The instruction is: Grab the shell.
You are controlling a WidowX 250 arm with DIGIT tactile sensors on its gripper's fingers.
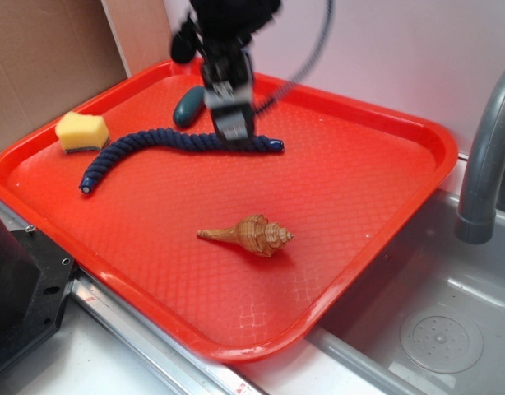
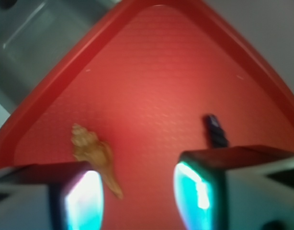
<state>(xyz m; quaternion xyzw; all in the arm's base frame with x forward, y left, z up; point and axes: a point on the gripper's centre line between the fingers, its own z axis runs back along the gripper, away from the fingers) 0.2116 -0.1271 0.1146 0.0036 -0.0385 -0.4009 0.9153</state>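
Note:
The tan-orange spiral shell (image 1: 251, 235) lies on its side on the red tray (image 1: 376, 189), near the tray's front middle, its thin tail pointing left. My gripper (image 1: 233, 123) hangs above the back of the tray, over the blue rope, well apart from the shell. In the wrist view the shell (image 2: 93, 153) lies just beyond my left finger (image 2: 84, 203), its tail reaching into the gap. My gripper (image 2: 140, 199) is open and empty.
A dark blue braided rope (image 1: 154, 150) curves across the tray's back left; its end shows in the wrist view (image 2: 215, 130). A yellow sponge (image 1: 81, 132) sits at the left rim. A dark teal oval object (image 1: 188, 105) lies behind the gripper. A grey sink (image 1: 433, 321) and faucet (image 1: 484, 164) stand at right.

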